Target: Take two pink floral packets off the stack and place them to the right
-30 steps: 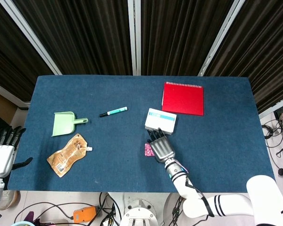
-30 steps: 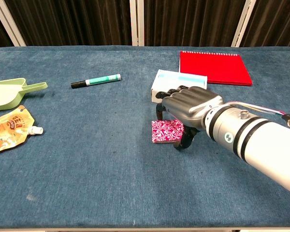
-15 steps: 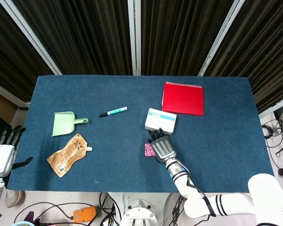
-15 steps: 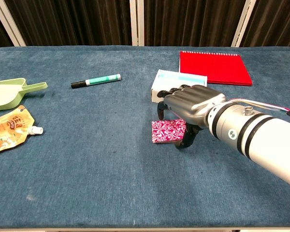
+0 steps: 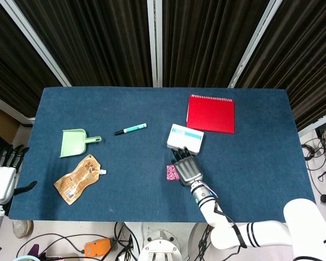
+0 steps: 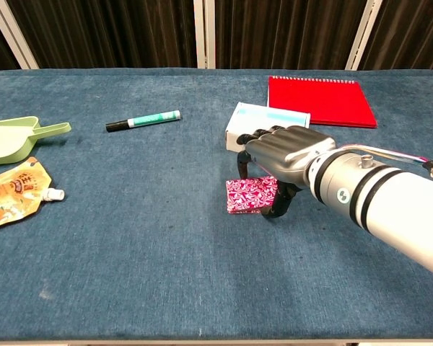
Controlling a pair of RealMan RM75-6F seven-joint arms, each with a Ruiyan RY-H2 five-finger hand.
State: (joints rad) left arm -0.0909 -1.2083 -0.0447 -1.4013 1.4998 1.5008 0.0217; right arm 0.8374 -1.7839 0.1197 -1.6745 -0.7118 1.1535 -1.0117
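The stack of pink floral packets (image 6: 250,195) lies on the blue table, just in front of a white box (image 6: 267,118). My right hand (image 6: 285,153) arches over the stack's right half, fingers (image 6: 239,163) down at its far edge and thumb against its near right corner, pinching the packets. From the head view only the stack's left end (image 5: 171,173) shows beside my right hand (image 5: 188,169). How many packets are pinched is hidden. My left hand (image 5: 2,175) hangs off the table's left side, fingers apart, holding nothing.
A red spiral notebook (image 6: 321,101) lies behind the white box. A teal marker (image 6: 143,120), a green dustpan (image 6: 14,137) and a brown spouted pouch (image 6: 11,191) lie on the left half. Bare blue cloth (image 6: 390,155) stretches to the right of the stack.
My right hand has shifted slightly right over the stack, and the thumb has drawn in against its near corner. The stack has barely shifted. The left hand has not moved.
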